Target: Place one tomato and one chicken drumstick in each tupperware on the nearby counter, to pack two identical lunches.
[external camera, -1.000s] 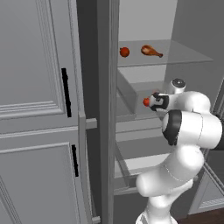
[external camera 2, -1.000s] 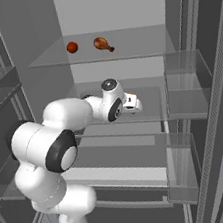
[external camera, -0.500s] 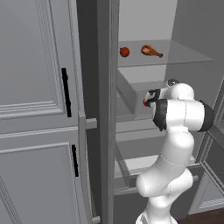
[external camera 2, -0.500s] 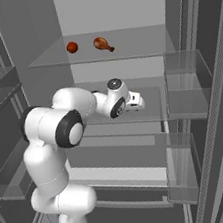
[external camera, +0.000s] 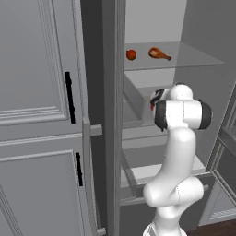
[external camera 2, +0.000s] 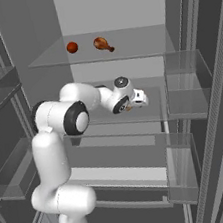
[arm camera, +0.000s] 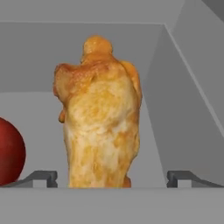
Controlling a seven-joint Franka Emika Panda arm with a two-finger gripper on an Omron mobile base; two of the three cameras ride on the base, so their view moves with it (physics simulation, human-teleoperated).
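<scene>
Gripper (arm camera: 112, 178) spread wide, fingertips (arm camera: 43, 176) flanking a chicken drumstick (arm camera: 101, 118) dead centre on the middle fridge shelf (external camera 2: 149, 112), nothing gripped; tomato (arm camera: 9, 151) at nine o'clock; second tomato (external camera 2: 72, 47) and drumstick (external camera 2: 103, 44) on upper shelf (external camera 2: 139, 46)

**Count of items in the open fridge**

Tomatoes: two. One tomato (external camera 2: 72, 47) on the upper glass shelf (external camera 2: 139, 43); a second tomato (arm camera: 9, 151) on the shelf below, at the left edge of the hand view.

Chicken drumsticks: two. One drumstick (external camera 2: 103, 44) on the upper shelf, just beside the first tomato; a second drumstick (arm camera: 100, 118) close in front of the hand camera, beside the second tomato.

Black door handles (external camera: 69, 97) on the grey panelled doors at left: two.
</scene>
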